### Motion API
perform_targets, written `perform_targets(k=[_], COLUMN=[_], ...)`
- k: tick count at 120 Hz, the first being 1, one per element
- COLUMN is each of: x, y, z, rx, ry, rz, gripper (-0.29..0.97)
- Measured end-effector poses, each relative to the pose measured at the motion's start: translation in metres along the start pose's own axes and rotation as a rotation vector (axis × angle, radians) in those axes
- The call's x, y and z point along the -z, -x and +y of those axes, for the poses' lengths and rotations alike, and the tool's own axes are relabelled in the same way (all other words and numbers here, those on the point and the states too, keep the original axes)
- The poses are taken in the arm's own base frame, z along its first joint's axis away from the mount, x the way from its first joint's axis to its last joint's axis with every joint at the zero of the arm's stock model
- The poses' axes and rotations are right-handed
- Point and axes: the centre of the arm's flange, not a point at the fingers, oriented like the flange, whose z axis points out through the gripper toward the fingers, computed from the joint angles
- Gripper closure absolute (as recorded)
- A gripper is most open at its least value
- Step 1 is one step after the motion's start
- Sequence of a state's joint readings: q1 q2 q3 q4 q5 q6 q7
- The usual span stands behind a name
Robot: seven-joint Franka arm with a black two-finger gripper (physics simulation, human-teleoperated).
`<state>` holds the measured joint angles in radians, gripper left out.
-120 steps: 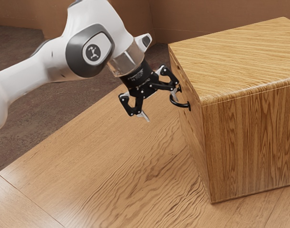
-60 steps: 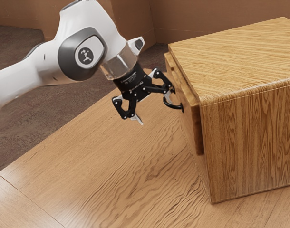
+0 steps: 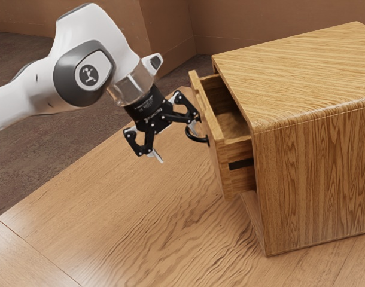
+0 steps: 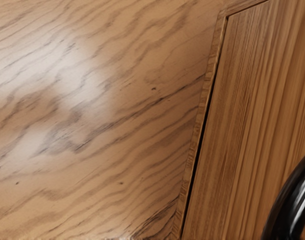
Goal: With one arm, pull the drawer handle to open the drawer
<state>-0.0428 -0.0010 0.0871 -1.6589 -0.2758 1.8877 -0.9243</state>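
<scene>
The hand (image 3: 178, 142) sits at the end of the white arm (image 3: 63, 84), above the bench (image 3: 140, 221) and directly in front of the drawer (image 3: 237, 161). Its fingers (image 3: 189, 112) stand wide apart and are not clamped on anything. The finger nearer the drawer reaches in at the black handle (image 3: 196, 137), apparently hooked behind its loop, though the exact contact cannot be confirmed. The other finger hangs on the far side of the hand, clear of the drawer and pointing down toward the bench without touching it. The drawer stands partly out of the wooden cabinet (image 3: 302, 89), with its front panel just beyond the hand and its inside exposed from above between panel and cabinet. The drawer's side wall shows a dark slot near the cabinet face. The cabinet rests on the bench behind the drawer, on the side away from the arm. In the wrist view, the drawer front (image 4: 257, 125) lies close under the hand. A curved section of the handle (image 4: 292, 200) runs right beside the camera, and the bench surface (image 4: 92, 125) extends beyond the panel's edge.
</scene>
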Motion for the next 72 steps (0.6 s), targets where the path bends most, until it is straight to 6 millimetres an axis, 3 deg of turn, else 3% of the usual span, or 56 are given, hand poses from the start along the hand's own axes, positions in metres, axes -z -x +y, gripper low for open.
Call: perform_targets(k=[31,59,72], x=[0.005,0.019,0.027], y=[-0.003,-0.029,-0.031], z=[-0.018,-0.049,-0.059], rx=[0.019,0.080,0.090], ry=[-0.002,0.003,0.011], rz=[-0.006,0.005,0.005], gripper=[0.00,0.00,0.00])
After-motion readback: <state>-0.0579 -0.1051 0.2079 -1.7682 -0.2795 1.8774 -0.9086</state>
